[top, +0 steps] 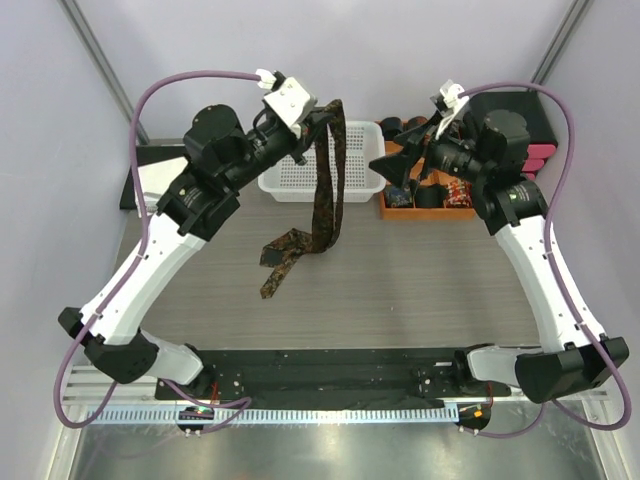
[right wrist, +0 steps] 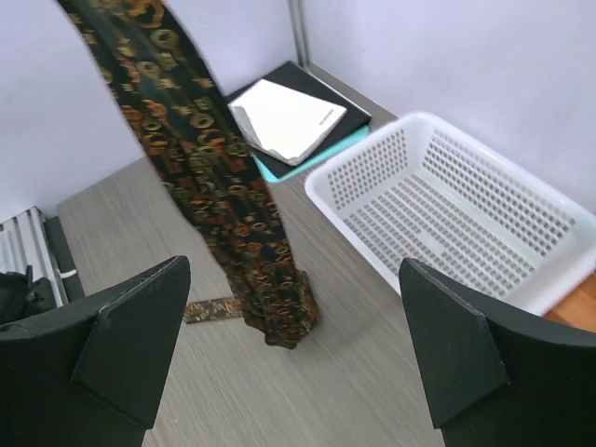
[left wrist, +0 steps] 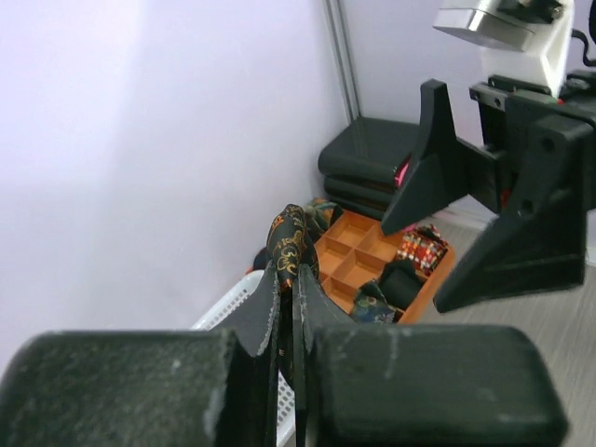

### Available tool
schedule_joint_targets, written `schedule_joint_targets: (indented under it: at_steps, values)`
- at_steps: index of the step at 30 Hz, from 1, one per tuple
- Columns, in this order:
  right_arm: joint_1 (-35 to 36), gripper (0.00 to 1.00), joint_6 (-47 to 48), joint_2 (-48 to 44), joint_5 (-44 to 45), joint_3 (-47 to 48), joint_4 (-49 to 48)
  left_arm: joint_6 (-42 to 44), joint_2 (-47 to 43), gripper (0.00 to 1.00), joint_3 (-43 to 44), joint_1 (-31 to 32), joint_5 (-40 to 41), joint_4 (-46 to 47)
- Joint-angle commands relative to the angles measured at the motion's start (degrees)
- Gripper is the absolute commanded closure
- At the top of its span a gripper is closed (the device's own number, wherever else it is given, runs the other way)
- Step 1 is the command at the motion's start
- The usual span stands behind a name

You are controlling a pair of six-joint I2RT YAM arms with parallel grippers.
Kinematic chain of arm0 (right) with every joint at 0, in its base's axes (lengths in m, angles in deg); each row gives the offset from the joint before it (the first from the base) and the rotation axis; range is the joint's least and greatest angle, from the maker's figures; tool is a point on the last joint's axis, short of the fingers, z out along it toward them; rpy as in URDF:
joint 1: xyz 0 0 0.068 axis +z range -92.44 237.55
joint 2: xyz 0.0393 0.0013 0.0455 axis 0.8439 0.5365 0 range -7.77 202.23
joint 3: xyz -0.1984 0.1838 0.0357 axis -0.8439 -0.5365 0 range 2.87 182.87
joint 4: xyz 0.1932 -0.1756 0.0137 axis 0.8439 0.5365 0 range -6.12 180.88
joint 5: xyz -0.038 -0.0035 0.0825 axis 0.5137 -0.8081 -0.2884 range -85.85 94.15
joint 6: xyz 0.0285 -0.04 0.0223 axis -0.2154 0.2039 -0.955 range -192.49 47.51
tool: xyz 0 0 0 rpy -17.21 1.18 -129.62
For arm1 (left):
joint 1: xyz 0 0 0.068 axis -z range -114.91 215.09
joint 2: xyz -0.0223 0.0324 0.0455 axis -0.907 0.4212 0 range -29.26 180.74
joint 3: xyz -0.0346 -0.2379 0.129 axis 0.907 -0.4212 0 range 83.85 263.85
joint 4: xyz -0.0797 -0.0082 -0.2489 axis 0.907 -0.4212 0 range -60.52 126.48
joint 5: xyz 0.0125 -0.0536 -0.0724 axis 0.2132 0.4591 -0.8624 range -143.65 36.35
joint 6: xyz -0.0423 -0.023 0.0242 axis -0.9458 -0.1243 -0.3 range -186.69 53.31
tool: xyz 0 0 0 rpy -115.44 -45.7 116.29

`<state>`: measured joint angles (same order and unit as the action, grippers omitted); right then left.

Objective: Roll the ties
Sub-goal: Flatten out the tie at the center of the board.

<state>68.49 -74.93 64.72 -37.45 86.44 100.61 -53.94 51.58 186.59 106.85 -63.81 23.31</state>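
a: what does the overhead view show on the left side?

b: the left gripper (top: 308, 128), raised above the grey wood-grain table (top: 420, 290), is clenched on a fold of the long dark necktie with a mottled brown-gold pattern (top: 326, 190). in the left wrist view the fabric bulges out just beyond the pinched black fingertips (left wrist: 279, 307).

a: where does the necktie lie?

b: it hangs from that grip in two strands in front of the white perforated plastic basket (top: 300, 178). its lower part reaches the table, where the wider pointed end (top: 278, 272) rests flat, angled toward the near left.

a: and the right gripper?

b: the right gripper (top: 412, 160) is released, its jaws spread wide and holding nothing. it hovers just right of the basket, facing the hanging necktie. in the right wrist view the two black fingers (right wrist: 130, 340) frame the tie's lower fold where it meets the table.

a: what else stands on the table?

b: an orange compartmented wooden tray (top: 400, 210) touches the basket's right side and holds several rolled dark ties (top: 430, 197); the exact compartments cannot be told. a stack of flat black folders topped with white paper (right wrist: 289, 116) lies at the far left corner, beside the basket.
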Motion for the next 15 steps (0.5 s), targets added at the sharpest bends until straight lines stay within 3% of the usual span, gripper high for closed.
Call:
schedule_joint_targets:
  at_steps: [1, 5, 8, 15]
  values:
    - [3.38, 0.0, -2.31, -0.15, 0.82, -1.65, -8.28, -1.59, -0.16, 1.0, 3.25, -0.36, -0.13, 5.17]
    - [8.04, 0.0, 0.06, -2.7, 9.24, -9.11, -16.36, -1.5, 1.25, 1.0, 7.29, -0.36, -1.27, 6.22]
    - [9.18, 0.0, -0.11, -2.27, 12.33, -15.62, -28.4, -1.68, 2.3, 1.0, 10.36, -0.36, -2.06, 7.36]
    - [13.31, 0.0, 2.16, 0.55, 7.15, -17.38, -33.52, -1.24, 7.83, 1.0, 22.93, -0.45, -4.43, 8.25]
